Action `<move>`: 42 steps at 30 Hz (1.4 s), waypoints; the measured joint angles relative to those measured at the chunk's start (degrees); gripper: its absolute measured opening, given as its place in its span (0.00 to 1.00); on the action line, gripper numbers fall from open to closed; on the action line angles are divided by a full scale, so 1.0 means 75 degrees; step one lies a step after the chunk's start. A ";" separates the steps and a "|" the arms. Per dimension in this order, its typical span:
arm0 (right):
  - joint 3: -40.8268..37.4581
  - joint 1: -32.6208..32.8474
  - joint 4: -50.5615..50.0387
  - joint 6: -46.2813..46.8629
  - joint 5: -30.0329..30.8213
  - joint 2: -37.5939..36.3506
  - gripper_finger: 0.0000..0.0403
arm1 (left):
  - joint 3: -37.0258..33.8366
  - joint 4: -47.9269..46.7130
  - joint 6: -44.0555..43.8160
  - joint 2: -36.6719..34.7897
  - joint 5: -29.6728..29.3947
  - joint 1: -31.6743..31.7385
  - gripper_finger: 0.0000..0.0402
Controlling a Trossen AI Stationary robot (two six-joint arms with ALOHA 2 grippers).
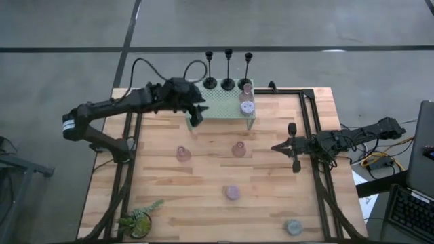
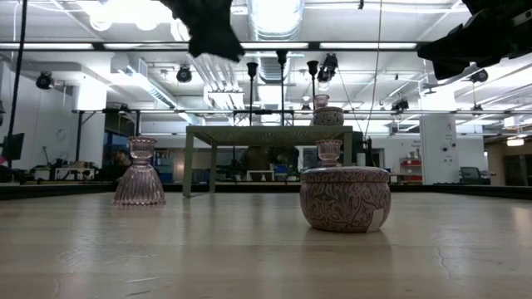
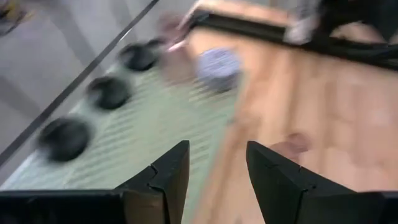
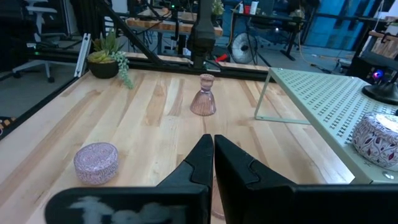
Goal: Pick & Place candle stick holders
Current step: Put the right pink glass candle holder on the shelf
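Candle stick holders in mid-sorting. Left pincer (image 1: 194, 116) hangs over the near-left edge of the pale green mesh rack (image 1: 217, 102), fingers parted and holding nothing. Three black stemmed holders (image 1: 228, 84) stand along the rack's far edge; one pinkish cup (image 1: 245, 88) and one patterned puck (image 1: 247, 106) sit at its right end. Pieces left on the tabletop (image 1: 163, 203): two pinkish cups (image 1: 183, 154) (image 1: 239, 149), a lilac puck (image 1: 232, 192) and a grey puck (image 1: 293, 226). The candidate for the left arm appears to be the right-hand cup, on the side of the pincer away from the rack and just beyond it, standing upright with its long axis vertical. Left arm reaches across from the tabletop's left edge, wrist turned downward. Right pincer (image 1: 293, 146) waits closed and empty beside the right rail, arm extended low toward the centre. A potted plant (image 1: 139, 220) occupies the near-left corner.
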 joint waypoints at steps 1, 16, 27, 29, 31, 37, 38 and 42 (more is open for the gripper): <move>0.0000 0.0000 0.0000 0.0000 0.0003 0.0000 0.02 | -0.0005 0.0208 0.0029 0.0017 0.0003 -0.0265 0.41; 0.0003 -0.0002 0.0000 0.0000 0.0002 0.0000 0.02 | -0.0154 0.2691 0.0813 0.1866 -0.0283 -0.2089 0.41; 0.0001 -0.0003 0.0000 0.0000 0.0002 -0.0001 0.02 | 0.0261 0.3218 0.1286 0.3530 -0.0279 -0.2082 0.41; 0.0001 0.0000 -0.0003 -0.0002 0.0001 -0.0001 0.02 | 0.0406 0.3097 0.1304 0.3728 -0.0281 -0.2053 0.41; 0.0000 0.0000 0.0000 0.0000 0.0003 0.0000 0.02 | 0.0517 0.3046 0.1323 0.3921 -0.0285 -0.2038 0.41; 0.0000 -0.0002 -0.0003 0.0000 0.0002 -0.0002 0.02 | 0.0597 0.3006 0.1380 0.4371 -0.0256 -0.2042 0.41; 0.0000 -0.0001 0.0000 -0.0001 0.0001 0.0000 0.02 | 0.0597 0.2990 0.1378 0.4405 -0.0256 -0.2041 0.41; 0.0000 -0.0003 -0.0012 0.0000 0.0000 0.0000 0.02 | 0.0600 0.3002 0.1338 0.4471 -0.0256 -0.2044 0.41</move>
